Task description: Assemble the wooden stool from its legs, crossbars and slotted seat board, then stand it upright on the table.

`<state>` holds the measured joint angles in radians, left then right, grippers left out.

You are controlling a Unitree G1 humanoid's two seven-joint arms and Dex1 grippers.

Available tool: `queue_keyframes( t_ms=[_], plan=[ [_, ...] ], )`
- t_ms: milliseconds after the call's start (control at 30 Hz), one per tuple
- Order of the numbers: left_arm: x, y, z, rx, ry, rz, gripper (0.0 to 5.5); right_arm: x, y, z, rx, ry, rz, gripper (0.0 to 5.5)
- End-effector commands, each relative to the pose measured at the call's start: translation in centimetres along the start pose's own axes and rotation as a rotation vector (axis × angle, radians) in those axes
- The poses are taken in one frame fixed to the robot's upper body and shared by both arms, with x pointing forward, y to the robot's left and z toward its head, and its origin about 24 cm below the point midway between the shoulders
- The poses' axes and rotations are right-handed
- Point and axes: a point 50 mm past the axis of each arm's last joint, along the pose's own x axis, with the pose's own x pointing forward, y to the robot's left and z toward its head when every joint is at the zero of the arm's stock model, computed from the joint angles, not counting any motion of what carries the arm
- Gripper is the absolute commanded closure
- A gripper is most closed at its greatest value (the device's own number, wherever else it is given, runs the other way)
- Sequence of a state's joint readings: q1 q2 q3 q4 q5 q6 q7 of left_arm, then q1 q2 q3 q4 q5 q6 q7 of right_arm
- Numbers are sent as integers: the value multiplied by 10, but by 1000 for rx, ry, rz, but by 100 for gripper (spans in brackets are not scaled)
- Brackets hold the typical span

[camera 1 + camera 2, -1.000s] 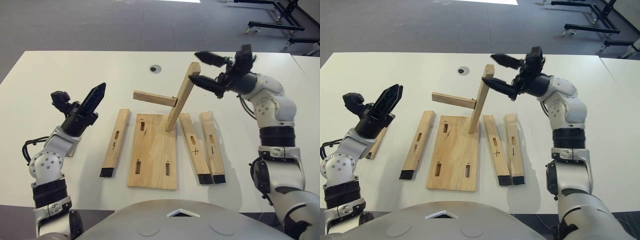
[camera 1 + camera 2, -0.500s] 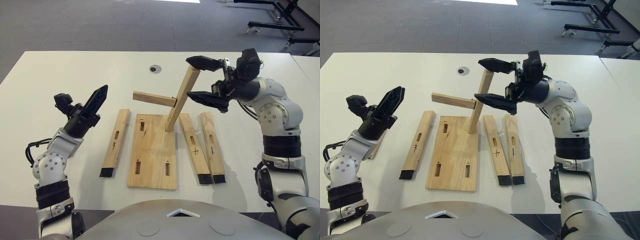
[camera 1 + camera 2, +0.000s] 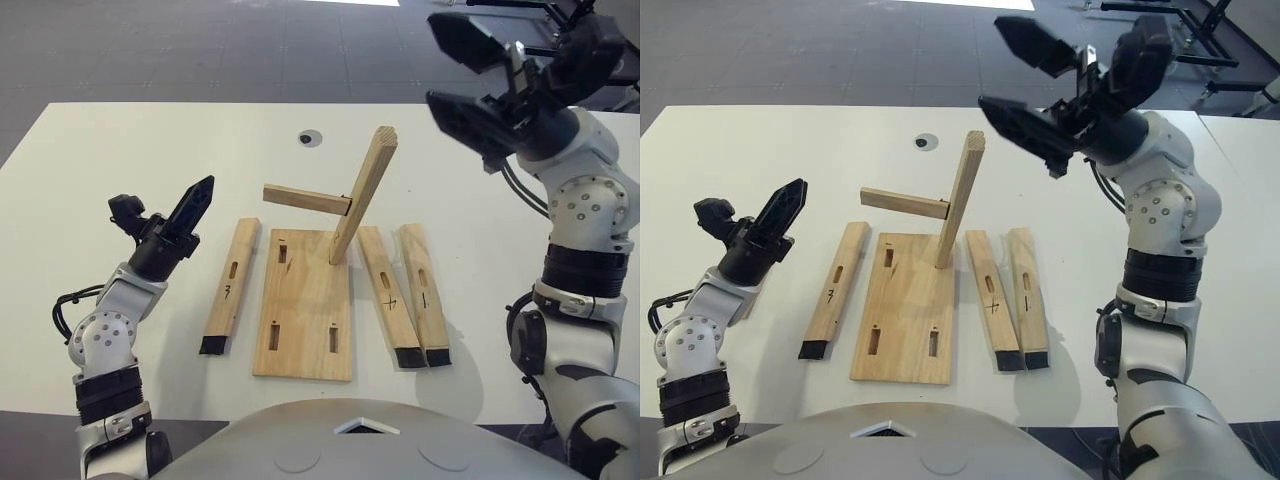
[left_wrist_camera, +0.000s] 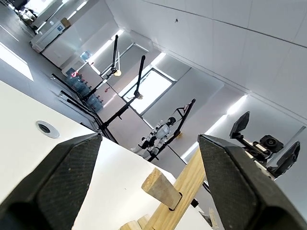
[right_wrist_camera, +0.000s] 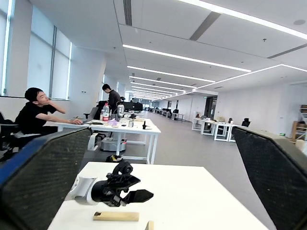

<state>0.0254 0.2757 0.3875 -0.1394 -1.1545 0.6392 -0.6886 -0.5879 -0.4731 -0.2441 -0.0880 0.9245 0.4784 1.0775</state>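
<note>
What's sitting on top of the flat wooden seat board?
One tilted wooden leg stands at the far right corner of the flat wooden seat board, a short wooden crossbar jutting from it. Its foot sits in the slot.

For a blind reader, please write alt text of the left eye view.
A pale wooden leg stands tilted in the slotted seat board, a short crossbar jutting sideways. Three slotted legs lie beside it on the white table; the left gripper and right gripper hover open.
</note>
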Motion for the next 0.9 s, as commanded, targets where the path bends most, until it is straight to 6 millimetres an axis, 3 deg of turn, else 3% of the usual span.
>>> queue_keyframes(
  t_ms=[33, 233, 433, 533, 633, 800, 900],
  plan=[
    [11, 3, 11, 106, -9, 17, 185, -5, -8, 2, -43, -100, -231, 12],
    [15, -9, 13, 250, -7, 27, 185, -5, -19, -22, -64, -116, -514, 12],
    [13, -12, 20, 354, -10, 64, 185, -21, -27, -47, -111, -76, -854, 12],
    [0, -17, 24, 439, -25, 126, 185, -23, -34, -64, -148, 33, -1013, 12],
    [-13, -15, 29, 478, -49, 227, 185, -21, -33, -71, -141, 47, -1049, 12],
    [-30, -1, 35, 554, -59, 433, 185, -51, -50, -92, -130, 209, -1218, 12],
    [-46, 4, 32, 636, 66, 592, 185, -54, -50, -95, -166, 232, -1208, 12]
  ],
)
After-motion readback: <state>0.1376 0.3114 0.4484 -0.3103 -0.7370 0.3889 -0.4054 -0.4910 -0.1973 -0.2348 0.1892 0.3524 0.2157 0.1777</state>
